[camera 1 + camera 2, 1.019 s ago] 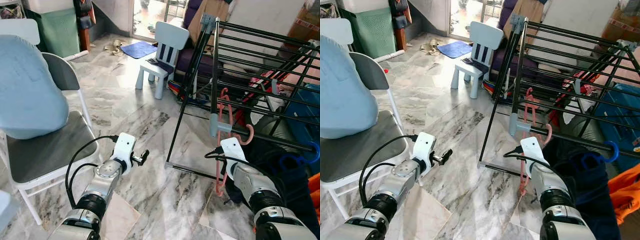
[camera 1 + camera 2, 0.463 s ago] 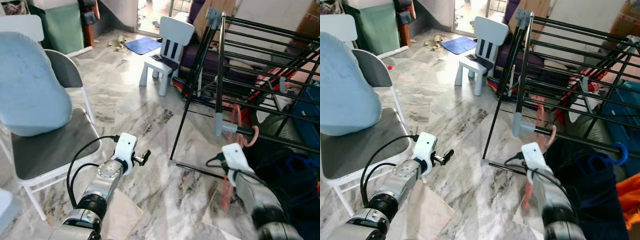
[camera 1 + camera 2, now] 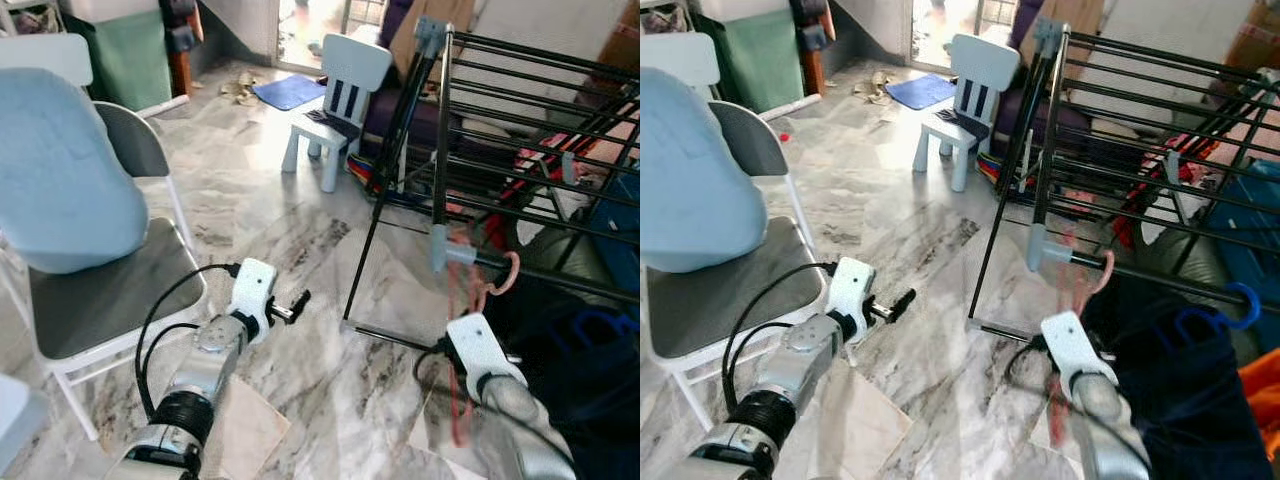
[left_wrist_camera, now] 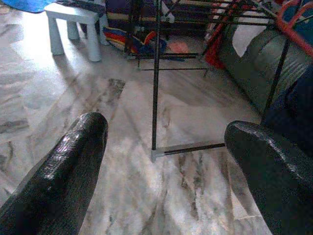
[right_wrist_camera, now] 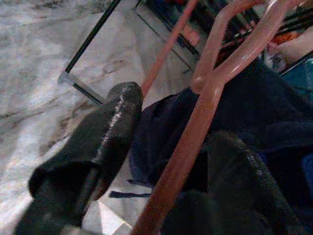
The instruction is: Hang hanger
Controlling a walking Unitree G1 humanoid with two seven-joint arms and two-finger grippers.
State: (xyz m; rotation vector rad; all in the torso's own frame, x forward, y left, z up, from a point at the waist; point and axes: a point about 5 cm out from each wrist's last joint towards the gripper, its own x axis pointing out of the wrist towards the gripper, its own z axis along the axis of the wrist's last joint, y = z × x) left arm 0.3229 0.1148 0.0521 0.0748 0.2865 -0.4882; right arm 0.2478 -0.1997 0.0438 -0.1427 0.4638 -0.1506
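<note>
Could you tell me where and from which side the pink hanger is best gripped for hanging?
Probably on its straight shoulder bar, from below. The right gripper has its fingers on either side there. That leaves the hook free by the rack rail.

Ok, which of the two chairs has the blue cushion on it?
The grey folding chair on the robot's left, beside the left gripper; a blue cushion leans on its back. The small white chair farther off carries none.
</note>
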